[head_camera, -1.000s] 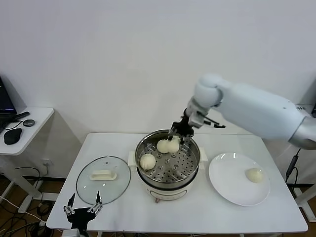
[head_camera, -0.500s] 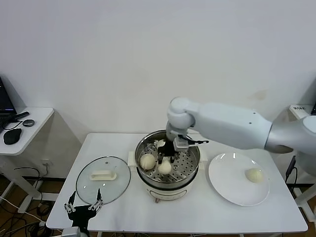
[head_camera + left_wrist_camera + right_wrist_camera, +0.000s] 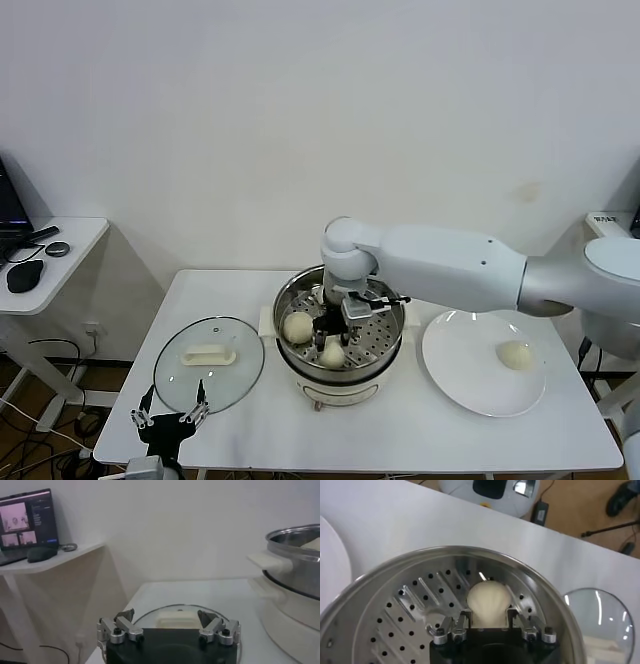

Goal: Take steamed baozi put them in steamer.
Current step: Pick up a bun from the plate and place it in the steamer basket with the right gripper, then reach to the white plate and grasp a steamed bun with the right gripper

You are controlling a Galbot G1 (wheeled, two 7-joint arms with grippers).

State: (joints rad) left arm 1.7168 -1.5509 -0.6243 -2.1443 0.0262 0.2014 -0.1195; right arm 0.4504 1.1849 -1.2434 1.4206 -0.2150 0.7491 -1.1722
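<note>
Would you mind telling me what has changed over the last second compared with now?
The right claw carried a baozi from the steamer's far rim down to its front tray, where the fingers flank it. The other baozi in the steamer, the baozi on the plate, the glass lid and the open left claw stayed put.
</note>
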